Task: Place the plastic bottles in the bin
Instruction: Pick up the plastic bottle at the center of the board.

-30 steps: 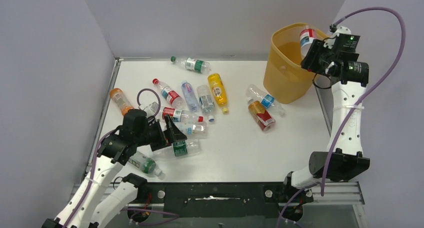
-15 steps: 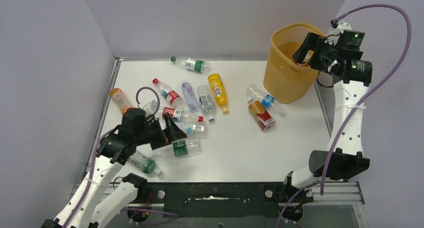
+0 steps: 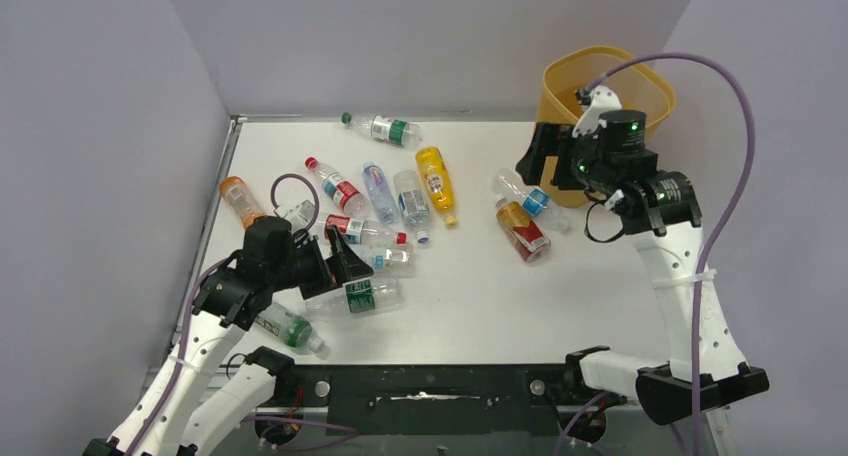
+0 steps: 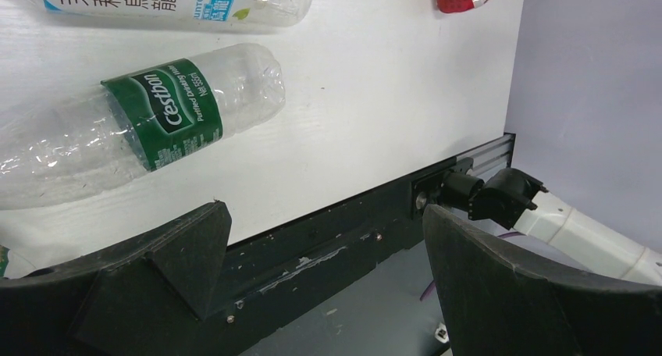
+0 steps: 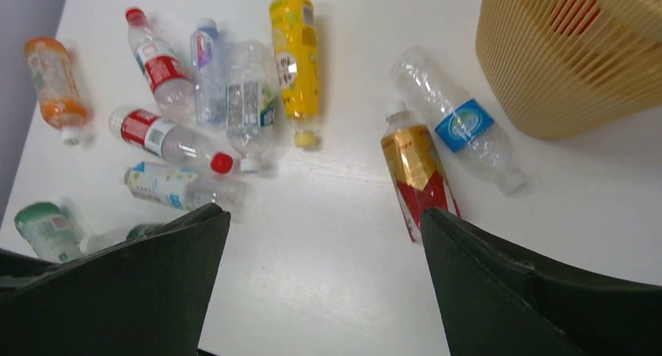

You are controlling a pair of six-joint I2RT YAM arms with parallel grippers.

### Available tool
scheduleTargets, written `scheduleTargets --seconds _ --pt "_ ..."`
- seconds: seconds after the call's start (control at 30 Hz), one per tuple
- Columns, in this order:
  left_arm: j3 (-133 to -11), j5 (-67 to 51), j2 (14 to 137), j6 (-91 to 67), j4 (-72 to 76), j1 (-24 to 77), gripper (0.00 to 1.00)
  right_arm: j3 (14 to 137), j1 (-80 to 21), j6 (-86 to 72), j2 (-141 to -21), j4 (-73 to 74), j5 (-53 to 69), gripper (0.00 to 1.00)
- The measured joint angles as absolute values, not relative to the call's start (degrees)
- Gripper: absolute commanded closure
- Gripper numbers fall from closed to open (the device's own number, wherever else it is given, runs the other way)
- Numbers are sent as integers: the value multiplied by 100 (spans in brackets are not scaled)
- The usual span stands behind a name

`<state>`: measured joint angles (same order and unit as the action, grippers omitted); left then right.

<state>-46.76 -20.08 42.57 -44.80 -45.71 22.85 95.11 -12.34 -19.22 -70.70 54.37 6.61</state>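
Your right arm's jaws stand wide apart and empty, hovering just in front of the tall translucent yellow-orange ribbed bin [image 3: 562, 79]. Below and ahead of them, near the bin's foot on the white desk [image 3: 470, 306], lies the amber plastic bottle with the red-and-gold label [image 5: 418, 176]. Its long axis runs roughly across the jaws' closing line. The clear blue-labelled bottle [image 5: 460, 126] lies just beside it on the bin side, slanted. This arm is by far the nearer. Your left arm's jaws, also spread and empty, sit well away from the bin, beside the clear green-labelled bottle [image 4: 156, 118].
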Motion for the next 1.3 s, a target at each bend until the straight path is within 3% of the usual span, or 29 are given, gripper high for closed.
scheduleTargets --seconds 0.17,0.47,1.3 --pt "-4674 -2010 4261 -4484 -4563 2283 2 8372 -1809 -2158 -6696 5341 215 0" --pt "-4659 -2014 4283 -4499 -4517 2285 3 6904 -1841 -2370 -6755 4969 -276 0" --pt "-4397 -2307 4278 -4630 -4368 2285 3 5975 -1122 -1903 -8366 3522 -237 1"
